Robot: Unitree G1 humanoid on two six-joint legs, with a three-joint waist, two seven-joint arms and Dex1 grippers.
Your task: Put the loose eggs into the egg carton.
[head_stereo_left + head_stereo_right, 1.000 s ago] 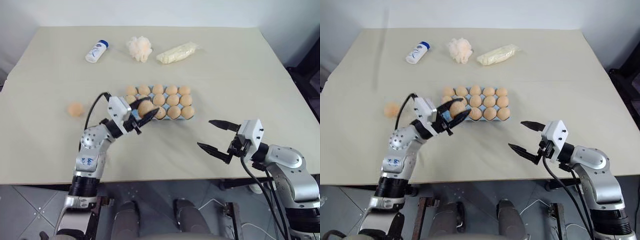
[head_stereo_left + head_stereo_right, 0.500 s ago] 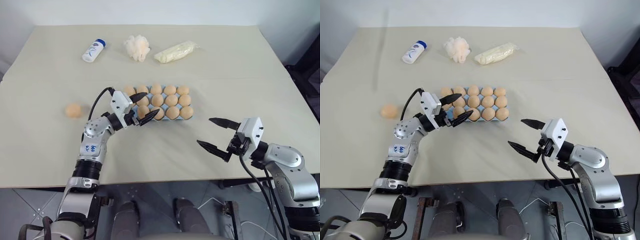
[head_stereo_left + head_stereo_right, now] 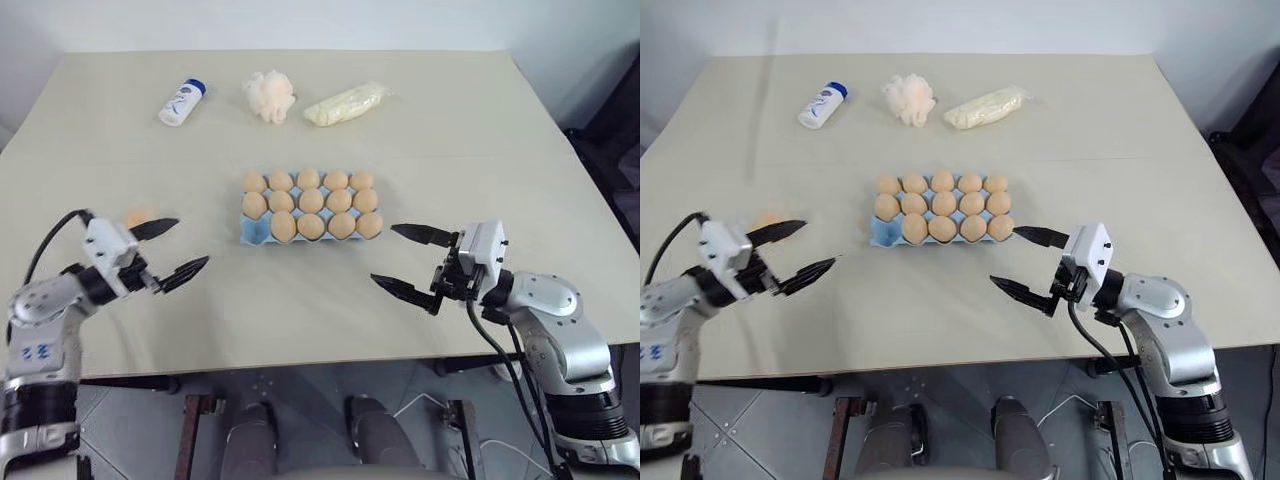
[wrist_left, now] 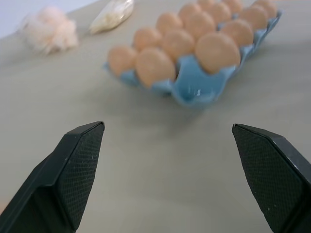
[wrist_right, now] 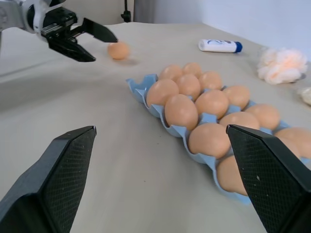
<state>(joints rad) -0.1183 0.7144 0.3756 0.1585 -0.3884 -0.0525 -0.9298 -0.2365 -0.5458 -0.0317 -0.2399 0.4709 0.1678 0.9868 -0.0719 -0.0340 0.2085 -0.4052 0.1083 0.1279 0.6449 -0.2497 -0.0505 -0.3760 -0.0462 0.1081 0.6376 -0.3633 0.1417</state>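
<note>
The left pincer [image 3: 168, 250] hangs low over the counter [image 3: 480, 150] near its left front edge, fingers spread wide and empty, pointing level toward the carton [image 3: 252, 234]. Just behind its upper finger lies one loose egg [image 3: 138, 216], partly hidden by that finger, resting on the counter well apart from the carton.

The right pincer [image 3: 408, 259] also stands wide open and holds nothing. It is level, aimed leftward, with its upper fingertip close to the carton's near right corner but not touching it.

The carton sits mid-counter, between the two pincers. Its three rows are nearly full of eggs [image 3: 311, 200]; the cup at the near left corner [image 3: 882, 233] is bare blue.

Along the far side of the counter lie a white bottle [image 3: 181, 102] with a blue cap, a puff ball [image 3: 268, 96] and a clear bag [image 3: 347, 103], all well apart from the carton.
</note>
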